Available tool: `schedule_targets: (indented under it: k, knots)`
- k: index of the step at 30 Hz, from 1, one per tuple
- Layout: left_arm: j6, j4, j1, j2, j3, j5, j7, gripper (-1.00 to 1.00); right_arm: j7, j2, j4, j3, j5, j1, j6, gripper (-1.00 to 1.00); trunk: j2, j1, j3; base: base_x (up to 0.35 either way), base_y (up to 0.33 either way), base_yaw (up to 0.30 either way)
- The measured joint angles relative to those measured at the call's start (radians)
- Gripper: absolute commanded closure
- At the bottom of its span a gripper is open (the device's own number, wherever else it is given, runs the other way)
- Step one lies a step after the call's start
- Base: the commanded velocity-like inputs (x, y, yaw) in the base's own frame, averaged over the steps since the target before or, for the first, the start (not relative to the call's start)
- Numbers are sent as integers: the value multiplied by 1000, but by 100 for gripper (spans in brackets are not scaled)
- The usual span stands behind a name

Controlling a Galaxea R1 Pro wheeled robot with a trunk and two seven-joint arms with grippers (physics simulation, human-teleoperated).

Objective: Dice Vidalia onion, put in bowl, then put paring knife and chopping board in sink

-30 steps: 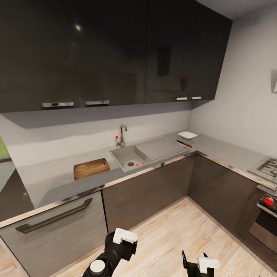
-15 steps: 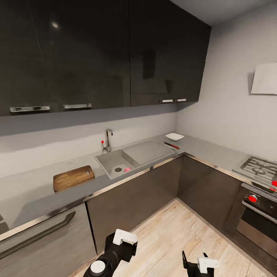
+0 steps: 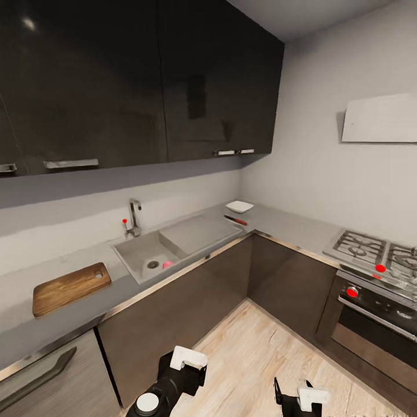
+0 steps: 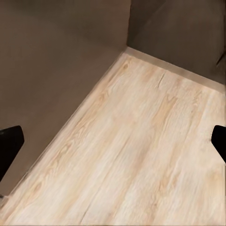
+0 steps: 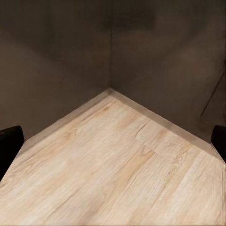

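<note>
Since a second ago the head camera has swung to the right: sink, board and bowl all sit further left in the picture, and a gas hob (image 3: 370,249) with an oven (image 3: 373,324) beneath it has come further into sight on the right, while the things themselves lie where they were. Both arms hang low over the pale wood floor (image 3: 260,353), well short of the countertop (image 3: 87,301). Each wrist view shows the left gripper (image 4: 113,141) and the right gripper (image 5: 113,141) with fingers spread wide, nothing between them, facing the floor and the dark cabinet fronts (image 5: 70,61). Far ahead of the jaws and above them, the Vidalia onion (image 3: 167,264) rests in the sink (image 3: 139,258) just beside the drain, under the chrome tap (image 3: 134,215). Beyond the left gripper's side lies the chopping board (image 3: 70,287); past the drainer, in the corner, stand the bowl (image 3: 240,206) and, just in front of it, the paring knife (image 3: 236,220)
</note>
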Motion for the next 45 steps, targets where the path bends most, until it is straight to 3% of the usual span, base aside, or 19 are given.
schedule_targets:
  k: [10,26,35,45]
  knots:
    - [0,9,0,0,0,0,0,-100,0,0,0,0,0,0,0,-100,0,0,0,181,-26,-280]
    - [0,15,0,0,0,0,0,-100,0,1,0,0,0,0,0,-100,0,0,0,262,-180,-269]
    - [0,15,0,2,0,-1,0,-100,-3,4,0,0,1,0,10,-100,0,0,0,281,-121,-44]
    - [1,7,0,-2,3,-6,9,-100,-3,5,0,0,2,0,18,-100,0,0,0,37,-15,0]
